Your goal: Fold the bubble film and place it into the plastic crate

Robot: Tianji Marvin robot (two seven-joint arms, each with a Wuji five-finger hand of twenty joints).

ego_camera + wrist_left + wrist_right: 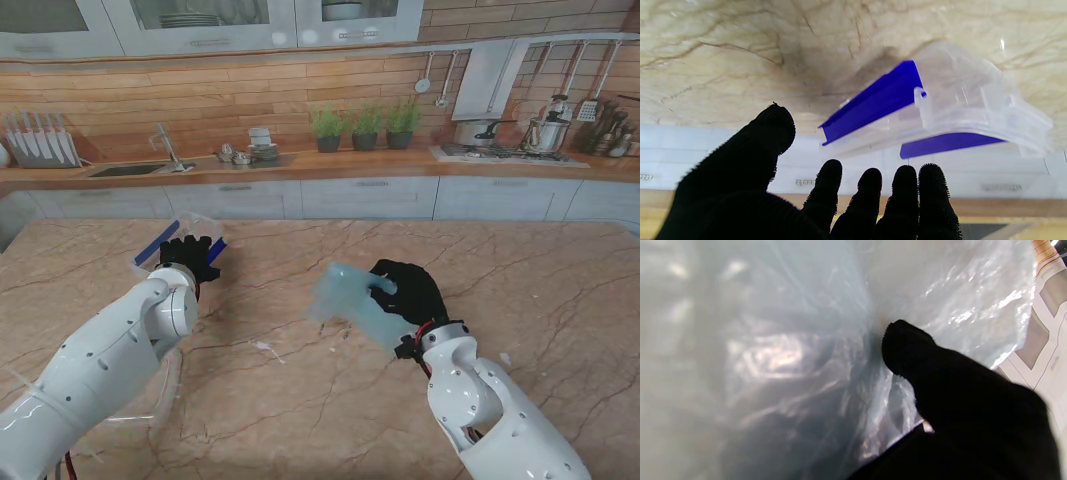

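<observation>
The bubble film (350, 303) is a pale, translucent bundle held above the marble table in mid view. My right hand (408, 297), in a black glove, is shut on it. In the right wrist view the film (773, 350) fills nearly the whole picture, with a gloved finger (940, 380) pressed against it. The clear plastic crate (190, 238) with blue handles stands at the left, mostly hidden behind my left hand (188, 257). In the left wrist view the crate (960, 100) lies just beyond my spread fingers (870, 190). The left hand (780, 186) is open and holds nothing.
The marble table (560, 290) stretches wide to the right and towards me. Beyond its far edge runs a kitchen counter (330, 165) with a sink, potted herbs and a hob. A small scrap (264, 347) lies on the table between my arms.
</observation>
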